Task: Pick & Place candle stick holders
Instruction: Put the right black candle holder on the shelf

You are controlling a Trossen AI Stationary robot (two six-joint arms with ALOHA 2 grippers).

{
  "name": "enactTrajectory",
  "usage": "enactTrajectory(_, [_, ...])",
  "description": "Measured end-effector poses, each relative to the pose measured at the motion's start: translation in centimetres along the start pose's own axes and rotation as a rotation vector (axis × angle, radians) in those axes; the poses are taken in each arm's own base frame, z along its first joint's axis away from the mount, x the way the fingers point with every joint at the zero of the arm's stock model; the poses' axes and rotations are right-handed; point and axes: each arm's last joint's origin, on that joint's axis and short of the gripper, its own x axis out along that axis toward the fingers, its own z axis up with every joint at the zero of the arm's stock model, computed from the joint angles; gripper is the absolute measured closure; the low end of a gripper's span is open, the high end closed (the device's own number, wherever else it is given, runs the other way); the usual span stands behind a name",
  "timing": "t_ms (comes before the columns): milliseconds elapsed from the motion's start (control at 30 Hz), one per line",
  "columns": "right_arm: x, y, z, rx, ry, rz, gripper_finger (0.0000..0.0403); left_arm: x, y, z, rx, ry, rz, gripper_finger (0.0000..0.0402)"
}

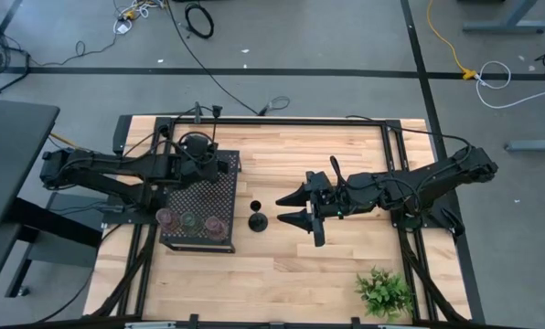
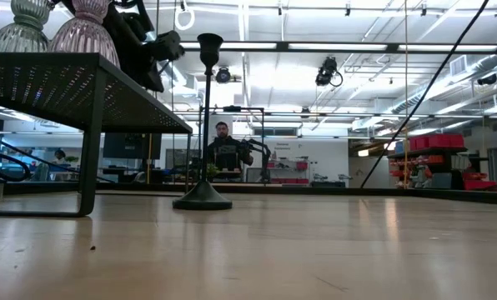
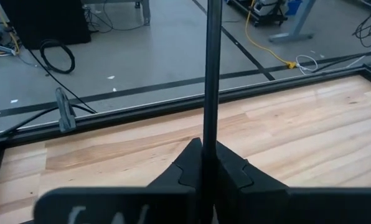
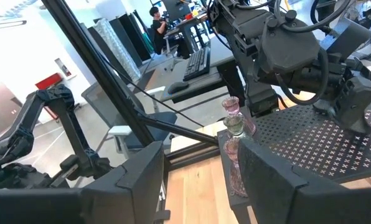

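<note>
Your left gripper (image 3: 204, 163) is clamped on a black holder's stem over the perforated stand (image 1: 199, 206); your right gripper (image 1: 295, 207) waits with jaws spread beside the lone black holder (image 1: 258, 220) on the table (image 1: 282, 274)

Nearest you on the stand's front edge sit three glass holders (image 1: 192, 220), two pinkish with a pale green one between them; in the low view only their lower parts show, cut off at the top. Just right of the stand, the lone black holder stands upright, apart from the right gripper's fingers. Farther back on the stand, the left gripper pinches the thin stem (image 3: 211, 74) of a black holder; its cup shows in the high view, its base is out of sight. You cannot make out a third black holder under the left arm
</note>
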Motion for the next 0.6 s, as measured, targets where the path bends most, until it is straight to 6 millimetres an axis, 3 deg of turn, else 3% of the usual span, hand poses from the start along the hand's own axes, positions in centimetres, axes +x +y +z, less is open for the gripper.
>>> enactTrajectory(333, [0.00, 0.00, 0.00, 0.000, 0.000, 0.000, 0.0198, -0.01, -0.08, -0.08, -0.001, 0.027, -0.024, 0.0394])
enactTrajectory(600, [0.00, 0.00, 0.00, 0.000, 0.000, 0.000, 0.0198, -0.01, -0.24, -0.06, -0.014, 0.047, -0.054, 0.0381])
